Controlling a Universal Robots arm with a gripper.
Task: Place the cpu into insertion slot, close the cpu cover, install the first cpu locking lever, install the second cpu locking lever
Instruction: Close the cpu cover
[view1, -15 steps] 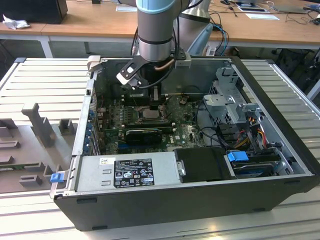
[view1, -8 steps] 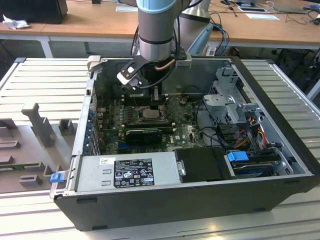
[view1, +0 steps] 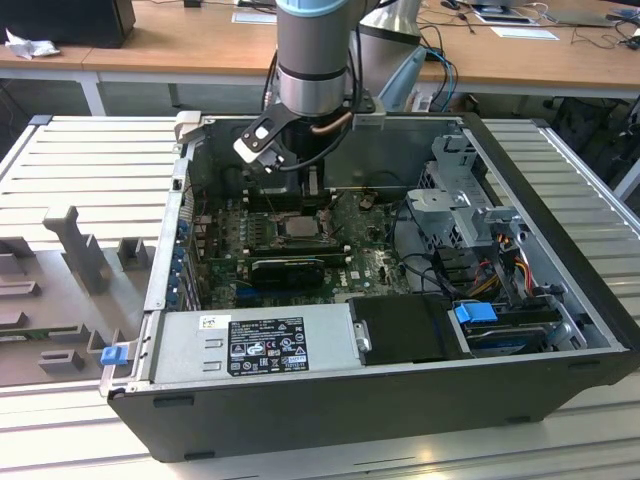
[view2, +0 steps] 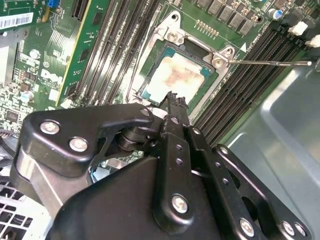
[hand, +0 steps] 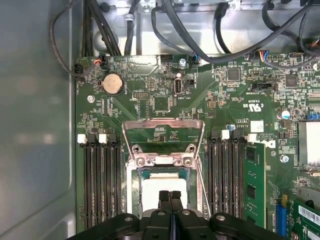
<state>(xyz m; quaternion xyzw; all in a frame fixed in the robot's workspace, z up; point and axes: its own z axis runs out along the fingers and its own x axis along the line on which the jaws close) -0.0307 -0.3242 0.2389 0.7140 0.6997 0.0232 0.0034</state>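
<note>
The chip (hand: 160, 189) already lies flat inside the socket (view2: 150, 65), its pale top showing in both wrist views. The cover (hand: 162, 131) stands tipped up on its hinge at the socket's far edge, with green board showing through its window. The job in hand looks like bringing that cover down.

The hand (hand: 170, 196) has its two fingers pinched together with nothing between them. It hangs over the near edge of the socket, with its tips just above the chip's rim in the second wrist view (view2: 172, 98).

To do the step well, I judge the closed tips should push the cover from behind its top bar. They should stay clear of the chip so it does not shift in the socket. The cover should come down in an even swing, not a jab.

Counted: one chip, one socket and one cover. There is one thin lever rod (view2: 270, 62) sticking out from the socket's corner; whether a second lies beside the socket I cannot tell. One computer case (view1: 400, 400) lies open on the table (view1: 70, 160).
</note>
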